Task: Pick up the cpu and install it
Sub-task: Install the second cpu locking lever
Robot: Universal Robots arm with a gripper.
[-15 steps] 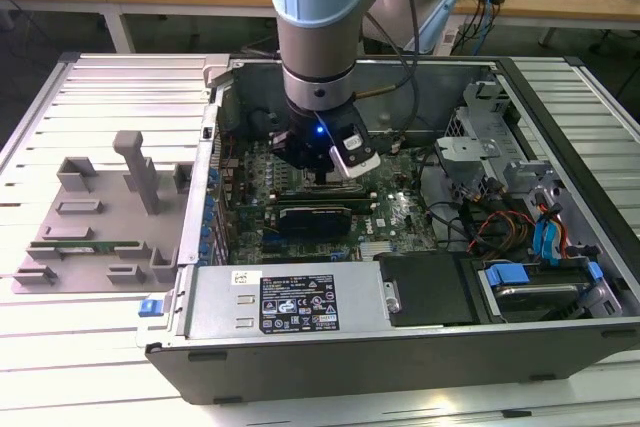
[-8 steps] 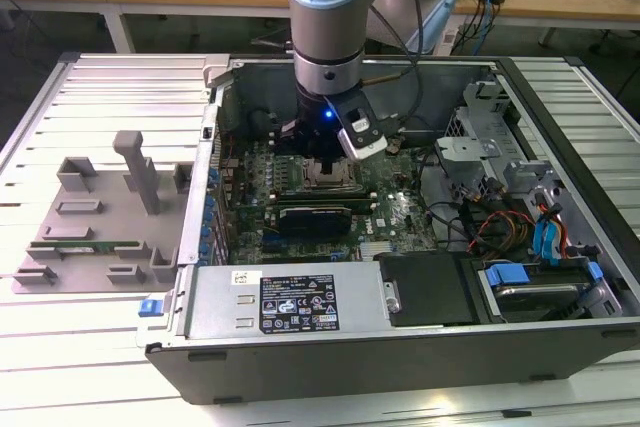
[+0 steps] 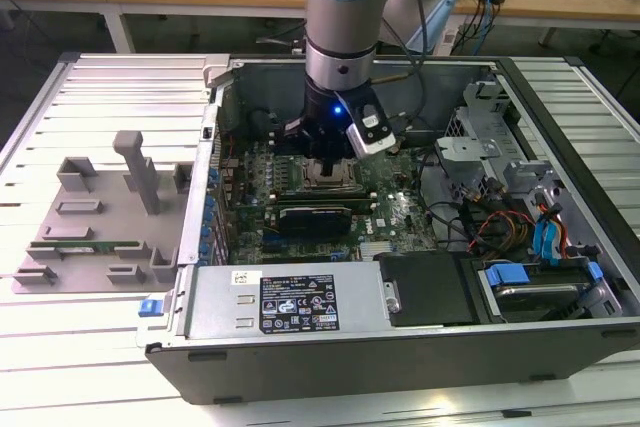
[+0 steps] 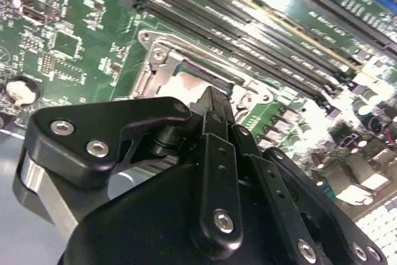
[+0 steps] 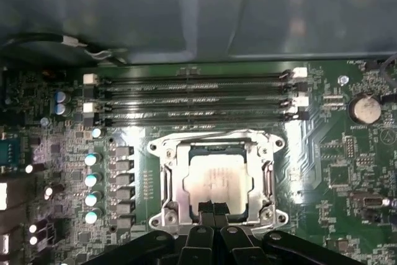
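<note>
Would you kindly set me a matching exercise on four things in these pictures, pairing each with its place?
Things:
1. cpu
2. gripper
3. memory stick
4. blue-handled drive

Places:
A. on the grey tray outside the computer case
B. inside the metal socket frame on the motherboard
C. case corner, exterior view's right
D. over the cpu's edge

Pairs: 1-B, 2-D, 3-A, 4-C
</note>
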